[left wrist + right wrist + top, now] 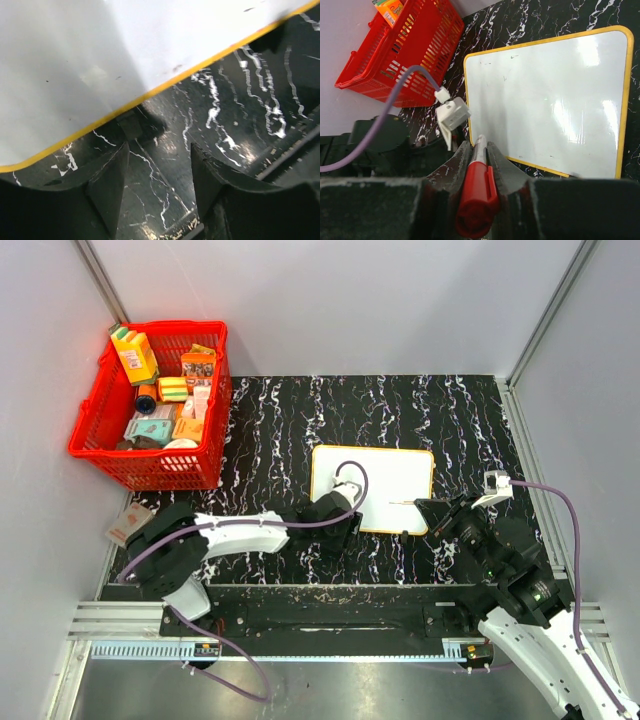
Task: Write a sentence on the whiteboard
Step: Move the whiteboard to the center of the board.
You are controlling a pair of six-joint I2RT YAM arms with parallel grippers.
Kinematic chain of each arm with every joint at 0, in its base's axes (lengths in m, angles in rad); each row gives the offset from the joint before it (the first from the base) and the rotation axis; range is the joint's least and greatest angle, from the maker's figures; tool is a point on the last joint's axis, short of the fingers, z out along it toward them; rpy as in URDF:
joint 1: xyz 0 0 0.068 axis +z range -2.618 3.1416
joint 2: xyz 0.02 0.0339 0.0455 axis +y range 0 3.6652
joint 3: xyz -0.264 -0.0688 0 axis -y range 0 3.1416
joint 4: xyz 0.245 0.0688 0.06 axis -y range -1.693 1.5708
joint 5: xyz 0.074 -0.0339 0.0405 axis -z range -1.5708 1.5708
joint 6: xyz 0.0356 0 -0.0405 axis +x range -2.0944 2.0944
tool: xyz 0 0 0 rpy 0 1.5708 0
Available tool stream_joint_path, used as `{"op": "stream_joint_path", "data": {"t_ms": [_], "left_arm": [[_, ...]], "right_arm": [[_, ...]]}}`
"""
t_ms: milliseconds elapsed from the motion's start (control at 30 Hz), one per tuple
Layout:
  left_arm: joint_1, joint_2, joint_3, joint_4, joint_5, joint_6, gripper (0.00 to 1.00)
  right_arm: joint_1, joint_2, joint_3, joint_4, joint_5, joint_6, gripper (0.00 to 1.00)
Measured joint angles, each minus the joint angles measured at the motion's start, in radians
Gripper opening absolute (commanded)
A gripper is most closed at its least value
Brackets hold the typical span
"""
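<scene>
The whiteboard (pixel 385 475) is laid flat near the middle of the black marbled table (pixel 480 430), with its long sides running from 9 to 3 o'clock in the top view. Its white face is marked only by a few faint specks and patches of glare, and its thin yellow rim is seen all round in the right wrist view. The left gripper (pixel 159 150) is placed at the board's 7 o'clock corner. Its jaws are spread apart with only bare table between them, and the yellow rim runs just beyond the fingers (pixel 107 190). The right gripper (pixel 479 147) is held at the board's 5 o'clock corner and is clamped on a red marker (pixel 476 192), which is pointed toward 9 o'clock over the lower part of the board in the top view. The tip is held well above the surface, not touching it. A red basket (pixel 100 445), filled with small packets and cartons, is set at 10 o'clock from the board, well apart from it, against the left wall. A small carton (pixel 128 523) is lying at the table's left edge, just beside the left arm.
</scene>
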Motion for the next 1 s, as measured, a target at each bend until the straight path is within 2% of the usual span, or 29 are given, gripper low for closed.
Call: {"op": "stream_joint_path", "data": {"t_ms": [200,367,500,633,867,1000], "left_arm": [[0.0,-0.16,-0.035,0.0,0.037,0.035,0.65],[0.037,-0.251,-0.051,-0.019,0.092,0.065,0.67],[0.147,-0.309,-0.084,-0.039,0.164,0.087,0.68],[0.3,-0.365,-0.104,-0.036,0.27,0.1,0.74],[0.524,-0.509,-0.191,0.029,0.479,0.075,0.87],[0.623,-0.6,-0.248,0.079,0.594,0.043,0.89]], "right_arm": [[0.0,0.0,0.0,0.0,0.0,-0.001,0.0],[0.0,0.0,0.0,0.0,0.0,-0.003,0.0],[0.0,0.003,0.0,0.0,-0.001,-0.004,0.0],[0.0,0.016,0.0,0.0,-0.003,-0.004,0.0],[0.0,0.068,0.0,0.008,-0.033,-0.006,0.0],[0.0,0.106,-0.002,0.047,-0.084,-0.004,0.0]]}}
